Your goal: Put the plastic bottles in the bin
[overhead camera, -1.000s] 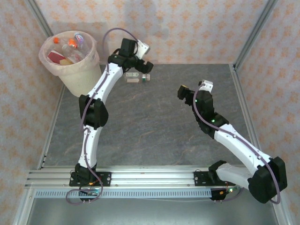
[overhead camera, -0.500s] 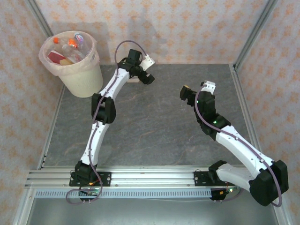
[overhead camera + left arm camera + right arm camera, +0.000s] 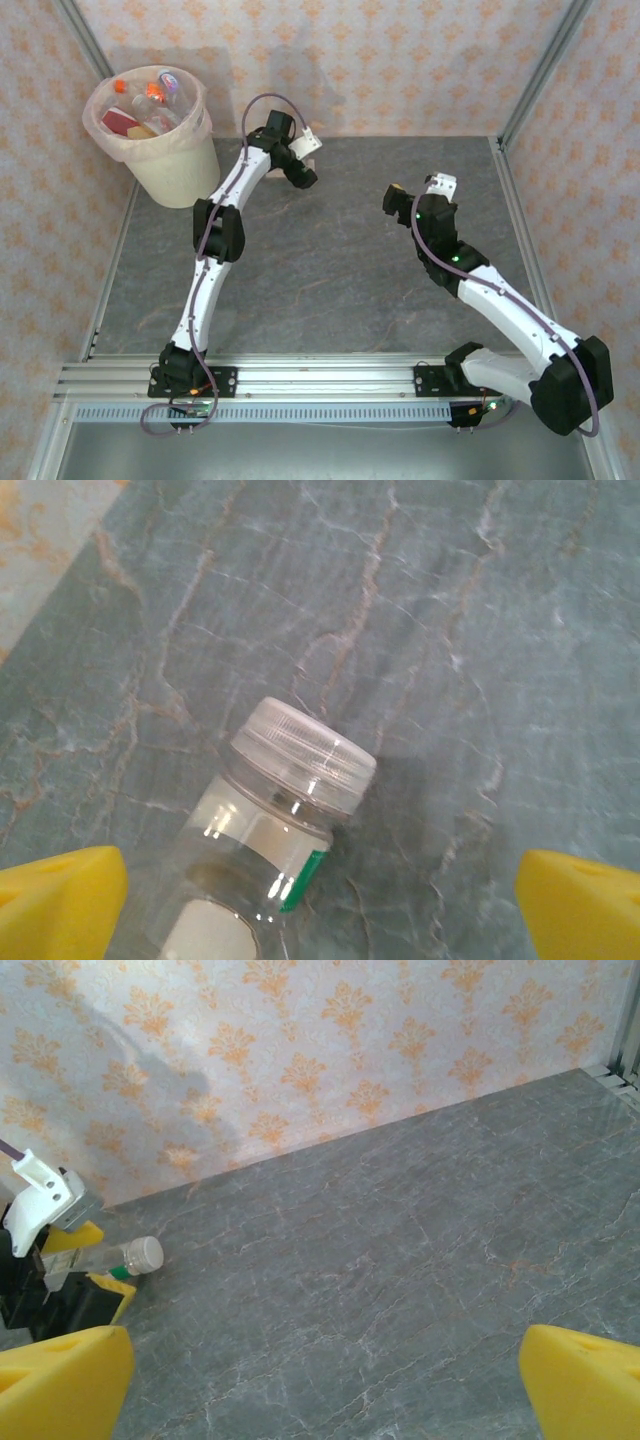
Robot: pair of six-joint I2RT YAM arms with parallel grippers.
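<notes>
Table seen from above, arm bases at 6 o'clock.

**Near field.** The right gripper hangs above bare table at about 2 o'clock from the table's centre. Its wrist view shows both yellow fingertips spread to the frame's edges with nothing between them: wide open and empty.

**Middle field.** The left gripper is reached out to about 12 o'clock, close to the back wall. Its jaws are fully apart and straddle the one bottle on the table. The bottle is small and clear, with a white label patch and a green band, and it lies on its side with its pale ribbed cap pointing toward 1 o'clock in the left wrist view. It sits nearer the left finger than the right, and neither pad can be seen touching it — nothing is gripped yet.

**Far field.** The bin stands off the table's corner at about 10 o'clock, already holding a heap of bottles.

**Step in hand (judgement).** This appears to be the approach for the last pickup. The next move calls for closing on the bottle's body, lifting it and swinging it toward 10 o'clock to release over the bin's mouth — a light, round, possibly crushed bottle may roll or squirt out if pinched off-centre.
</notes>
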